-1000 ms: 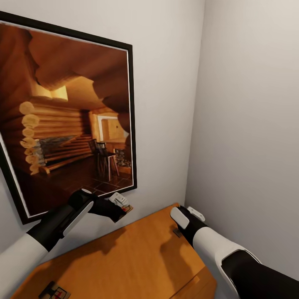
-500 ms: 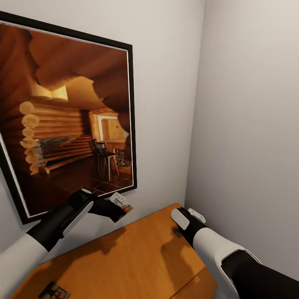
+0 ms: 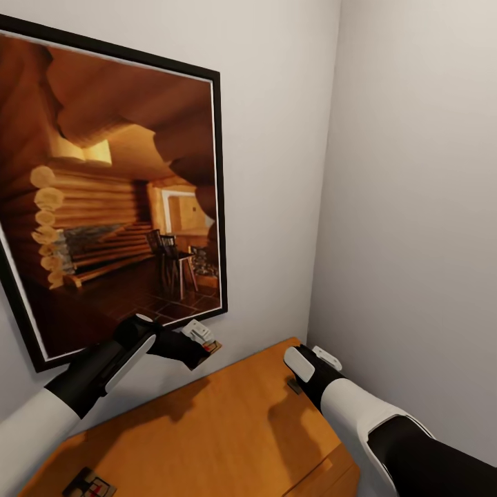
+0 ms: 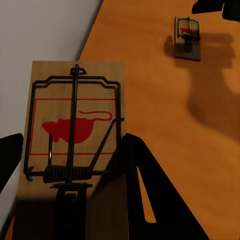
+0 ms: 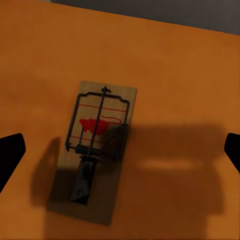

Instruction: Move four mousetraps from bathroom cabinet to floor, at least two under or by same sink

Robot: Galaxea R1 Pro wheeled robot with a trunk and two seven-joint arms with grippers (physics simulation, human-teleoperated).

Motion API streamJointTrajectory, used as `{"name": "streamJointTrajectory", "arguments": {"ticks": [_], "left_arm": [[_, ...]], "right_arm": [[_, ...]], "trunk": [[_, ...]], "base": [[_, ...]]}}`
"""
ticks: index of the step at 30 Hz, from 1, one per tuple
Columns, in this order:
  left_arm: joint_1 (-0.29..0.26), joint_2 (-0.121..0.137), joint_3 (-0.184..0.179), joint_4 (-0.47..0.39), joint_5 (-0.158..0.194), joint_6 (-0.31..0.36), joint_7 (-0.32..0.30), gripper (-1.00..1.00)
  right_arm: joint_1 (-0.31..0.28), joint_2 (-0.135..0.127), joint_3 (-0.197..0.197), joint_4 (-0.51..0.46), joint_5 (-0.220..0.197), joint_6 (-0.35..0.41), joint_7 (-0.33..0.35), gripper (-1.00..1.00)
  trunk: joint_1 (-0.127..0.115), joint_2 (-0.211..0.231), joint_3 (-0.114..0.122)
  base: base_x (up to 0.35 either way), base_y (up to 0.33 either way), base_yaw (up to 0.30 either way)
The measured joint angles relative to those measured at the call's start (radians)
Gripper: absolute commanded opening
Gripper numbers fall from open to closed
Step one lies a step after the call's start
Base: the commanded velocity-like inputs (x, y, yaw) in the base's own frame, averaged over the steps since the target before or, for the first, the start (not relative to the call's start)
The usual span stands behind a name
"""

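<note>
Three mousetraps are visible to me now. One mousetrap [image 4: 75,145] is held in my left end effector [image 3: 201,345], whose dark fingers [image 4: 145,185] close on the board's long sides; in the head view it is lifted near the back edge of the cabinet [image 3: 228,428], close to the framed picture [image 3: 110,207] on the wall. A second mousetrap [image 5: 95,150] lies flat on the cabinet top near its far right corner, directly below my right end effector [image 3: 304,369]. In the right wrist view the two fingertips [image 5: 10,152] stand wide apart on both sides of it and do not touch it, so this end effector is open. A third mousetrap [image 3: 90,485] lies at the near left edge of the cabinet top.

I judge that these traps are light, stiff and thin wooden boards. The wire frame and spring on top are the delicate part, and a set bar could snap. I would take the board by its two long wooden edges, near the middle, and keep the fingers away from the wire. Because it lies flat on smooth wood, it may slide when the fingers close, so I would come down straight and close slowly.
</note>
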Motion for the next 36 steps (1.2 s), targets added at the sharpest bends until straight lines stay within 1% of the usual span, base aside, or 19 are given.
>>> {"name": "streamJointTrajectory", "arguments": {"ticks": [2, 19, 23, 24, 28, 33, 36], "left_arm": [[0.0, 0.0, 0.0, 0.0, 0.0, 0.0, 0.0, -1.0], [0.0, -0.002, 0.0, 0.0, 0.0, 0.0, 0.0, -1.0], [0.0, -0.002, 0.0, 0.0, 0.0, 0.0, 0.0, -1.0], [0.0, -0.002, 0.0, 0.0, 0.0, 0.0, 0.0, -1.0], [0.0, -0.002, 0.0, 0.0, 0.0, 0.0, 0.0, -1.0], [0.0, -0.002, 0.0, 0.0, 0.0, 0.0, 0.0, -1.0], [0.0, -0.002, 0.0, 0.0, -0.001, 0.0, 0.0, -1.0]], "right_arm": [[0.0, 0.0, -0.001, 0.0, 0.0, 0.0, 0.0, 1.0], [0.0, 0.0, 0.002, 0.0, 0.001, 0.0, 0.0, 1.0], [0.0, 0.0, 0.02, 0.0, 0.001, -0.001, 0.0, 1.0], [0.0, 0.0, 0.033, 0.0, 0.002, -0.002, 0.0, 1.0], [0.0, 0.0, 0.063, 0.0, 0.001, -0.003, 0.0, 1.0], [0.0, 0.0, 0.076, 0.0, 0.0, -0.003, 0.012, 1.0], [0.0, 0.0, 0.079, 0.001, -0.003, -0.001, 0.062, 1.0]], "trunk": [[0.008, -0.014, -0.006], [0.008, -0.014, -0.006], [0.008, -0.014, -0.006], [0.008, -0.014, -0.006], [0.008, -0.014, -0.006], [0.027, -0.049, -0.022], [0.038, -0.07, -0.031]], "base": [[0.0, 0.0, 0.0], [0.0, 0.0, 0.0], [0.0, 0.0, 0.0], [0.0, 0.0, 0.0], [0.0, 0.0, 0.0], [0.0, 0.0, 0.0], [0.0, 0.0, 0.0]]}}
